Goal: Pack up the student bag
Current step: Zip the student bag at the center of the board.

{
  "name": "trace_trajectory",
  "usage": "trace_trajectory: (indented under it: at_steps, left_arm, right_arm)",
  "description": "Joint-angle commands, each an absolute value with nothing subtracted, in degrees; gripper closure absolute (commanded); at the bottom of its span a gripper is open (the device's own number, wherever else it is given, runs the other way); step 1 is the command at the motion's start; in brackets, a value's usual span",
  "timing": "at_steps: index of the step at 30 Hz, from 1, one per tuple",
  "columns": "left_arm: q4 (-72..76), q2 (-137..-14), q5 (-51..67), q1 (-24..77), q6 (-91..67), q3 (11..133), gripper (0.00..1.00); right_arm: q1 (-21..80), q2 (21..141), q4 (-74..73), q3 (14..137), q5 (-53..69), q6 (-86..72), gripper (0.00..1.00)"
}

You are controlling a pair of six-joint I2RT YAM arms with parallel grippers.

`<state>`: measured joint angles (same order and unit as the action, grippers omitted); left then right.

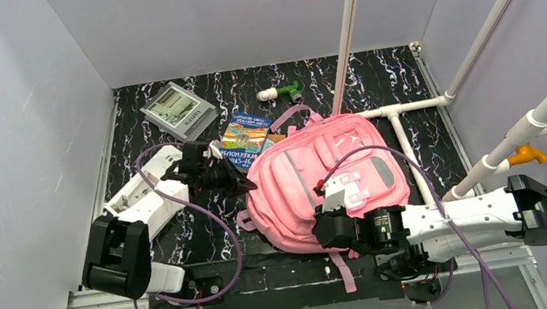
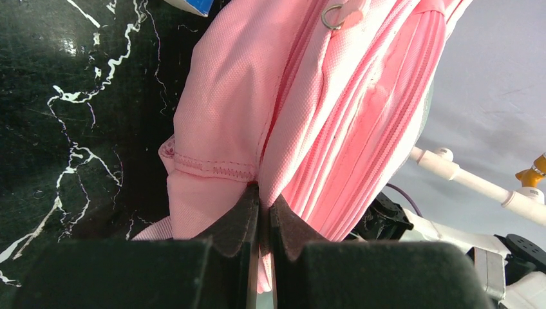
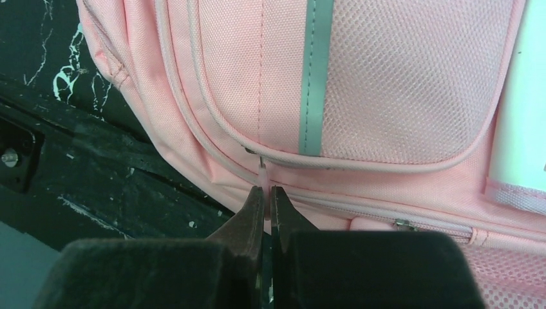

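The left gripper (image 2: 261, 209) clamps a fold of the student bag (image 2: 225, 122) between closed fingertips. The right gripper (image 3: 266, 199) nips its zipper pull (image 3: 263, 171), mostly hidden between the pads. A book (image 1: 245, 136) past the left fingers, half under the bag, has partly readable lettering.

Overhead; wrist views close on bag (image 1: 297, 175)

Print on the book (image 1: 246, 136) cover is partly readable.
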<state>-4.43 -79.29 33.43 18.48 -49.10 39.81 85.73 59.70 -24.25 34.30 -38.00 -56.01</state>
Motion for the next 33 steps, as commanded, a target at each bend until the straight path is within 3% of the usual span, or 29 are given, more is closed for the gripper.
trace_trajectory:
  at_steps: [1,17,21,24,27,33]
  left_arm:
    - [-5.2,-77.6,29.0,14.9,-47.5,42.7,1.00]
    - [-7.4,-77.9,28.6,11.8,-46.2,43.6,1.00]
    - [-4.8,-78.8,31.7,11.8,-47.8,42.9,1.00]
    - [-1.5,-79.4,35.1,12.1,-49.7,41.6,1.00]
    - [-0.4,-79.3,37.0,12.6,-50.3,41.0,1.00]
    - [-0.4,-78.4,39.7,12.9,-49.8,41.2,1.00]
  right_arm:
    - [85.2,57.3,-36.9,32.3,-41.7,-59.8,0.98]
    - [85.2,57.4,-52.3,35.7,-43.3,-70.8,0.99]
    - [85.2,58.3,-47.4,36.8,-45.6,-65.3,0.99]
    - [85.2,59.4,-42.6,38.5,-46.7,-60.4,0.73]
    - [85.2,60.6,-39.5,40.8,-48.1,-55.6,0.57]
    - [84.8,65.4,-37.3,48.9,-48.9,-46.1,0.41]
